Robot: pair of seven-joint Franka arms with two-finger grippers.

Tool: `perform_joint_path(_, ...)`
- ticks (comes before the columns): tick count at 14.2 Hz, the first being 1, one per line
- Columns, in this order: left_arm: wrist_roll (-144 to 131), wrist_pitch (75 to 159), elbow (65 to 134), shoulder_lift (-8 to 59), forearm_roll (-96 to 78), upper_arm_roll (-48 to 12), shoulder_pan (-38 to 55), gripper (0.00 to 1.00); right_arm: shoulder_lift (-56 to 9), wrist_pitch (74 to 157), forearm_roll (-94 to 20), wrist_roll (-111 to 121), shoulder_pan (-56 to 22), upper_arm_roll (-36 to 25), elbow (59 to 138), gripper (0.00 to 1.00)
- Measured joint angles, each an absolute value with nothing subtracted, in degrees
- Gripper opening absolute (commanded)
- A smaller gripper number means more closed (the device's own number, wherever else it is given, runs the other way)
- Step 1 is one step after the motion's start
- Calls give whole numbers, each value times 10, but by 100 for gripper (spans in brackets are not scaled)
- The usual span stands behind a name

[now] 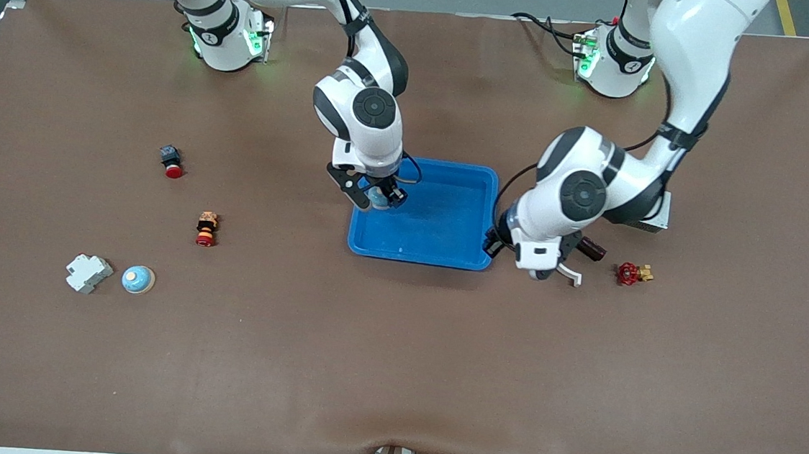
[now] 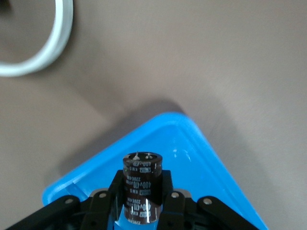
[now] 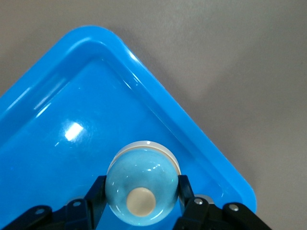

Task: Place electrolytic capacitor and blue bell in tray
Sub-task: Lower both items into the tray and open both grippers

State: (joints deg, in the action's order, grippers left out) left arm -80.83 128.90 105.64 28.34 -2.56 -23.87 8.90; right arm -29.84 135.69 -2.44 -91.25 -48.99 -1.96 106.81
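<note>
The bright-blue tray (image 1: 448, 223) lies mid-table. My right gripper (image 1: 378, 197) hangs low over the tray corner toward the right arm's end, shut on the blue bell (image 3: 141, 187), a glossy light-blue dome with a cream button and white base. The tray floor (image 3: 72, 96) shows just under it. My left gripper (image 1: 495, 243) is over the tray corner toward the left arm's end. It is shut on the electrolytic capacitor (image 2: 142, 187), a dark brown cylinder with white print, held upright above the tray rim (image 2: 192, 158). In the front view the left wrist hides the capacitor.
Toward the right arm's end lie a red-capped switch (image 1: 171, 162), an orange-and-red button (image 1: 206, 229), a white breaker (image 1: 88, 273) and another light-blue bell (image 1: 138, 279). A dark cylinder (image 1: 590, 249), a red valve (image 1: 632, 273) and a grey box (image 1: 654, 218) sit beside the left arm.
</note>
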Motion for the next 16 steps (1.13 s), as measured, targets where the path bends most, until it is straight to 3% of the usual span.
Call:
perform_joint_path(9,-919,1293,1096,332,-26,-239,145,0,-312,1382,-24,-985,-517,-20,1067,0)
perform_joint_path(10,-920,1293,1101,335,-26,-239,146,26,-316,1390,-24,-988,-519,-20,1067,0)
perform_joint_path(12,-921,1293,1105,343,-26,-238,147,97,-326,1403,-24,-994,-522,-20,1067,0)
perform_joint_path(16,-928,1296,1103,350,-26,-237,145,100,-338,1410,-24,-997,-524,-20,1067,0)
